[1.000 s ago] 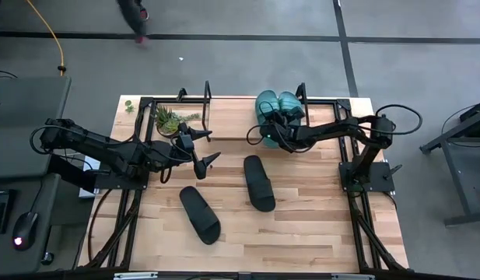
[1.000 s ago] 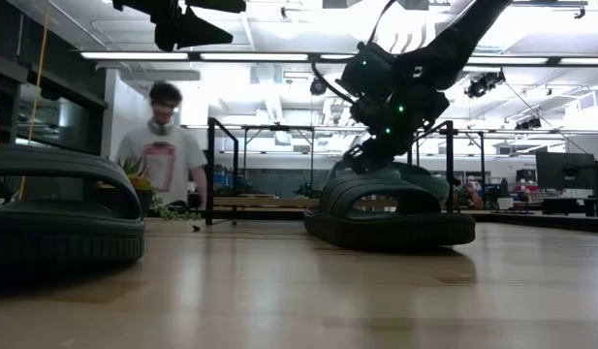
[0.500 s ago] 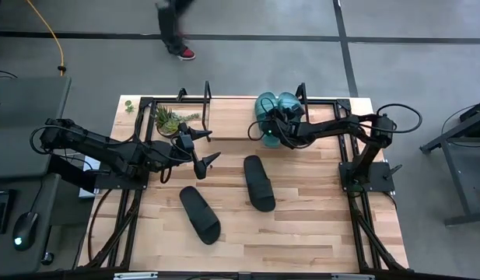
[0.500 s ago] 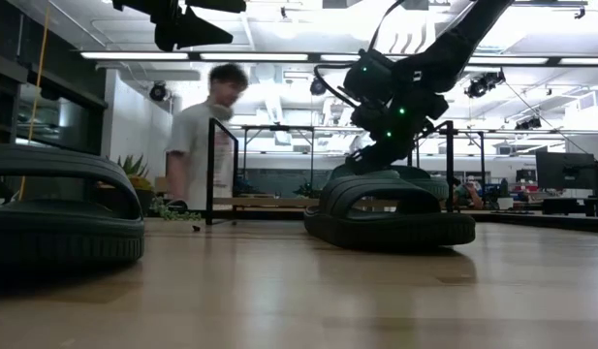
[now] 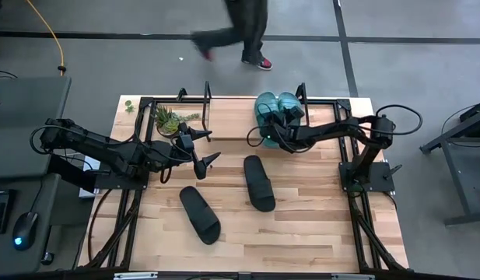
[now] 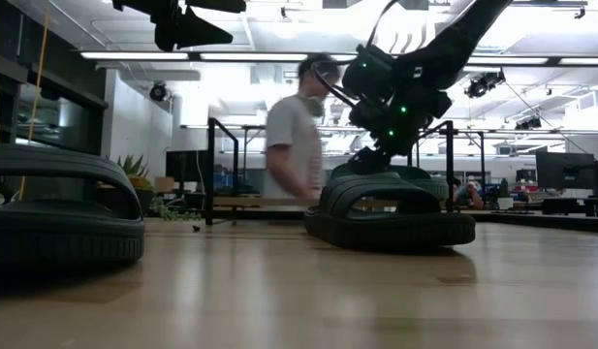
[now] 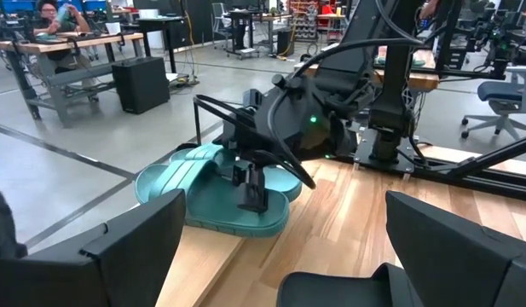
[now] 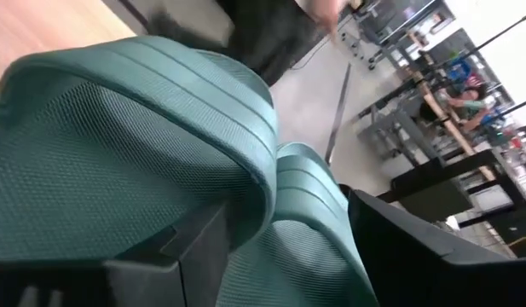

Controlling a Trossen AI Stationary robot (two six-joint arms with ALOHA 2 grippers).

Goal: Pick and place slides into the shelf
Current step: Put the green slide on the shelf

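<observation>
Looking down on the table (image 5: 317,233), the front half is wide open wood, with only 2 black slides on it: one (image 5: 259,182) near the middle, one (image 5: 200,214) angled toward the left front, well apart from each other. The shelf (image 5: 224,117) runs along the far edge, its black wire frames standing at each end, and a small plant (image 5: 168,120) sits at its left end. A person (image 5: 240,31) walks past on the floor beyond that edge.

Right gripper (image 5: 272,131) is at the shelf's right end, right over the 2 teal slides (image 5: 275,107), which lie side by side and touching. Its fingers (image 8: 186,251) stand spread on either side of one teal strap, the ribbed edge sitting between them, not pinched. From the left wrist view the teal pair (image 7: 216,192) rests flat on the board with the right gripper's tips down on the nearer one.

Left gripper (image 5: 202,152) hangs over the table's left middle, jaws wide apart and holding nothing, just left of the middle black slide and clear of both.
</observation>
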